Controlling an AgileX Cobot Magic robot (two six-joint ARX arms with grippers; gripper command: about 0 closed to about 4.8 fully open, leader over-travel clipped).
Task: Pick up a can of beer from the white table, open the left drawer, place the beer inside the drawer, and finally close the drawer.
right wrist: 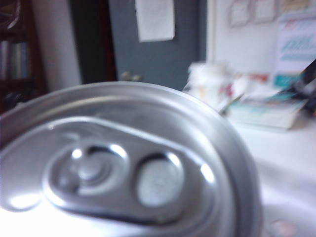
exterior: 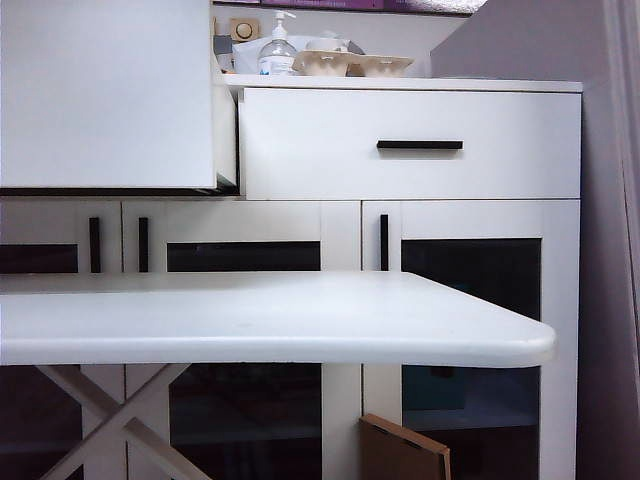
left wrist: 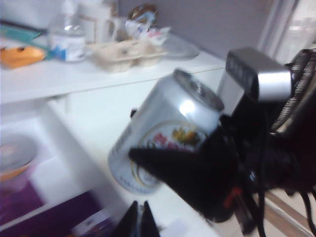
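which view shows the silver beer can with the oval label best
The left wrist view: the silver aluminium beer can shows whole, tilted, label facing out, held in the right gripper above the open white drawer. The right wrist view shows only its blurred lid and pull tab. The exterior view shows no can at all.

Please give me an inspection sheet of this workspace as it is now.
Surface: white table, bare in the exterior view.
Job's things: can of beer tilted, held in the air; left drawer open.
Clutter: pump bottle and pulp trays on the cabinet top.
Grippers: right gripper shut on the can; left gripper shut, empty.
Cables: black cables on the right arm.
Surroundings: white cabinet with glass doors; cardboard below.
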